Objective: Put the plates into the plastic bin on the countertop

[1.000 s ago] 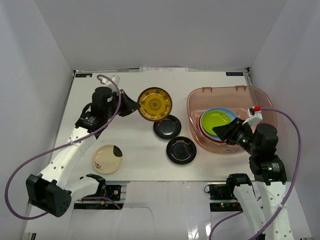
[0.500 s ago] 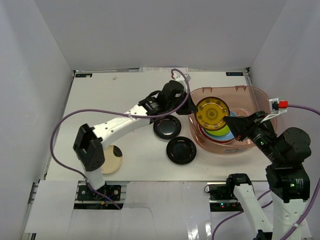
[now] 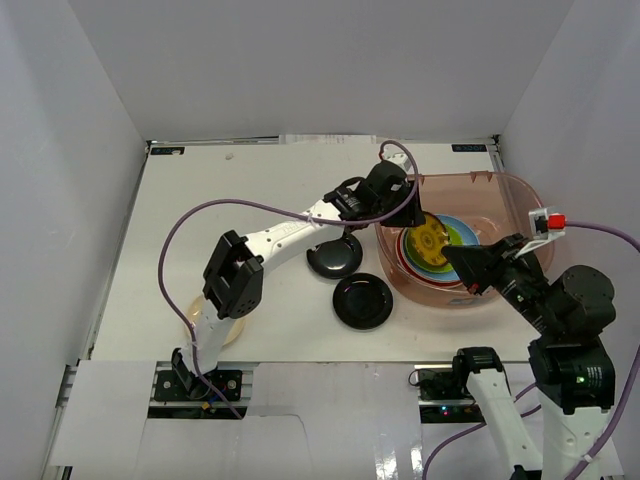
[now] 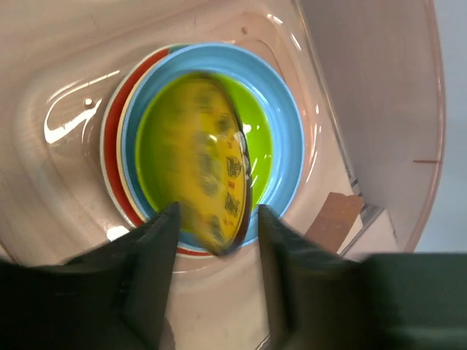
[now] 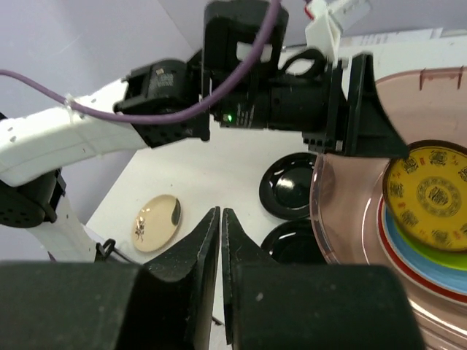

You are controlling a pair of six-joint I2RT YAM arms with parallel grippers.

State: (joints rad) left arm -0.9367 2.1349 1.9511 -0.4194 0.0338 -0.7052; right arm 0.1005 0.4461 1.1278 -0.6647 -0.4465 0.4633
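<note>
Top external view: yellow patterned plate [image 3: 432, 243] is already inside the plastic bin [image 3: 500, 185], tilted over the stack, not lying flat yet
Stack under it: lime green plate [image 4: 259, 142] on a light blue plate [image 4: 288, 138], red-rimmed plate [image 4: 111, 138] below those; can't tell how many more are buried
Bin spot: far right of the worktop [image 3: 240, 190]
Left side: left end effector [image 4: 217, 219] is over the bin, fingers parted wider than the plate's edge, so it looks let go; the plate is blurry in the wrist view
Right side: right end effector [image 5: 220, 219] is pinched together, holding nothing, hovering by the bin's near side
Left to do: far black plate [image 3: 335, 257] and near black plate [image 3: 362, 300], both just left of the bin, plus the cream plate [image 5: 157, 222] way over near-left, half hidden behind the arm from above
Progress guess: past halfway, three to go
</note>
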